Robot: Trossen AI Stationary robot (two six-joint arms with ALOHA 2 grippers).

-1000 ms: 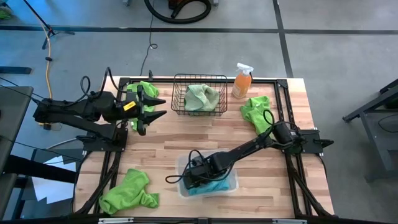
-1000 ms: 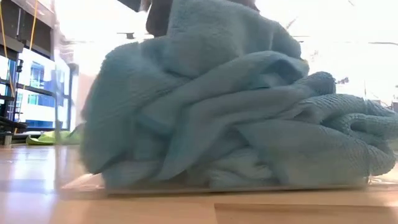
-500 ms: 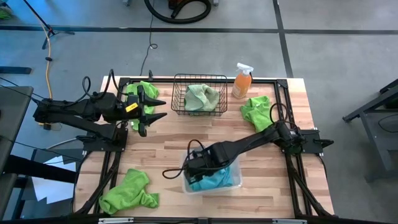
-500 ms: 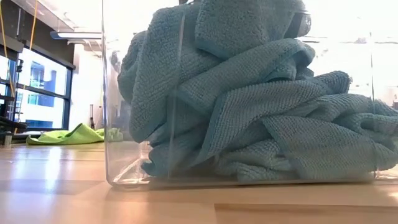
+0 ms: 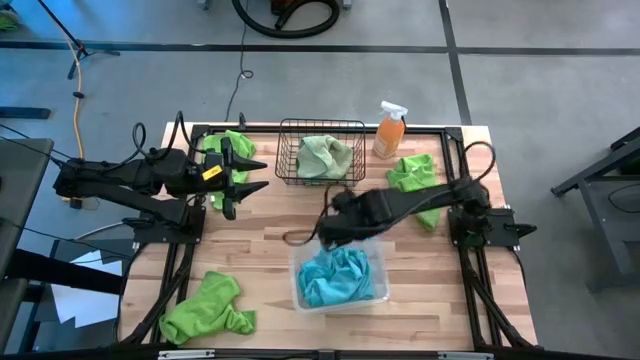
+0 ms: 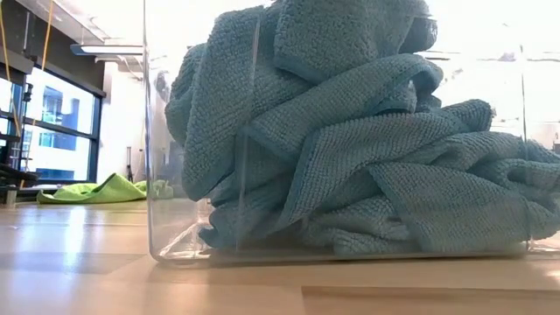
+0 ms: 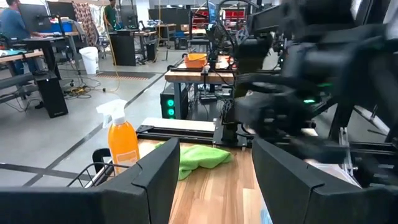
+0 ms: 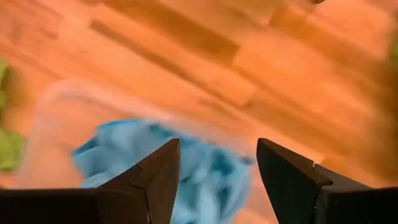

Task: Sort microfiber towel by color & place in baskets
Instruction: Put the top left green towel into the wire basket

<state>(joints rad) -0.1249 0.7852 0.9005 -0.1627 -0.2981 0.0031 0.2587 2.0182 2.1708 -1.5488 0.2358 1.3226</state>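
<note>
Even, bright overhead light fills the high view; the bench [image 5: 270, 240] shows only soft, short shadows under the arms. The low view is strongly backlit: the room behind the tub [image 6: 157, 131] is washed out to white, with glare on its clear wall, while the blue towels [image 6: 350, 149] stay sharp. Windows [image 6: 52, 122] at the left glow blue. The left wrist view is sharp far off, but the other arm [image 7: 311, 87] smears with motion blur. The right wrist view is blurred throughout, with a warm orange cast.
</note>
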